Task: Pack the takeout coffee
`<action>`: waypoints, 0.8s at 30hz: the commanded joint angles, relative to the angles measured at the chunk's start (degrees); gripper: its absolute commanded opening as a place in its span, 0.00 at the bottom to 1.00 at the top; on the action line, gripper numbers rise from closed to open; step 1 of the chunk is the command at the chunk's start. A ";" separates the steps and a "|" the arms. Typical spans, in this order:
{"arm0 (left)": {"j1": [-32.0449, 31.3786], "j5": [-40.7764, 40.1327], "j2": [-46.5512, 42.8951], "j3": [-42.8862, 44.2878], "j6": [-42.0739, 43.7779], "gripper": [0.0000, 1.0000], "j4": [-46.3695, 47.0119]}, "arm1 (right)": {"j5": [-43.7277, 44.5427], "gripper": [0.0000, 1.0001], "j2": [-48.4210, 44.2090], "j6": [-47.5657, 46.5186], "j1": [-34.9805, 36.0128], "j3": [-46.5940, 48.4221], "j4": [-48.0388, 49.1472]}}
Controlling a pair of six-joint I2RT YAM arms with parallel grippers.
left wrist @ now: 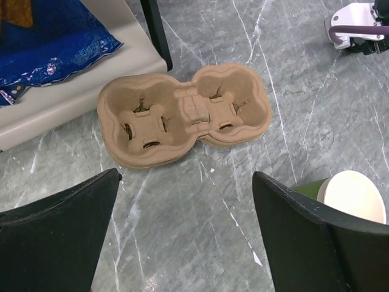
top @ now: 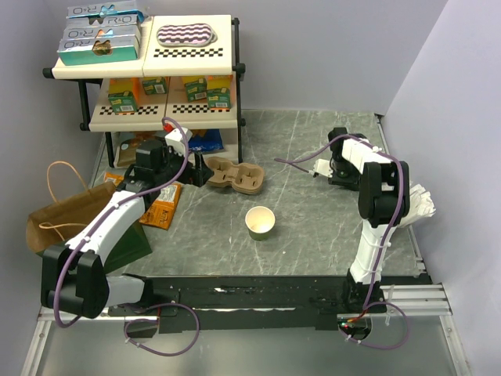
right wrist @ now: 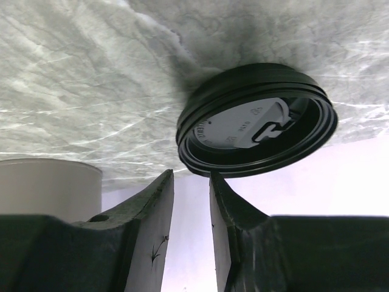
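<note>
The left gripper (left wrist: 186, 176) hangs wide open above the carrier (left wrist: 182, 115). The cup (top: 260, 222) stands upright and uncovered on the table (top: 313, 149), just beyond 1 finger. The right gripper (right wrist: 191, 176) is nearly closed just short of the lid (right wrist: 255, 121); it does not pinch it. The cup is thin paper, likely light and crushable, so grip it gently around the wall, below the rim.

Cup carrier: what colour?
Plain brown cup carrier, no print; clearest in the left wrist view.
</note>
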 commanded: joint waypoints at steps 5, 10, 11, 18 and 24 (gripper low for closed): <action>-0.02 1.00 0.53 1.07 -1.04 0.97 2.67 | 2.97 0.38 0.29 -2.16 -0.53 1.78 -0.78; -0.10 1.00 0.35 0.72 -1.04 0.97 2.67 | 2.88 0.37 0.73 -2.86 -0.44 2.04 -1.40; -0.10 1.00 0.35 0.72 -1.04 0.97 2.59 | 2.97 0.37 0.82 -3.12 -0.53 2.13 -2.09; -0.10 0.91 0.53 0.46 -1.22 0.97 2.68 | 2.52 0.37 1.79 -3.66 -0.53 3.45 -5.79; -0.02 0.82 0.53 0.28 -1.22 0.97 2.76 | 3.93 0.36 3.37 -3.57 -0.44 4.07 -6.58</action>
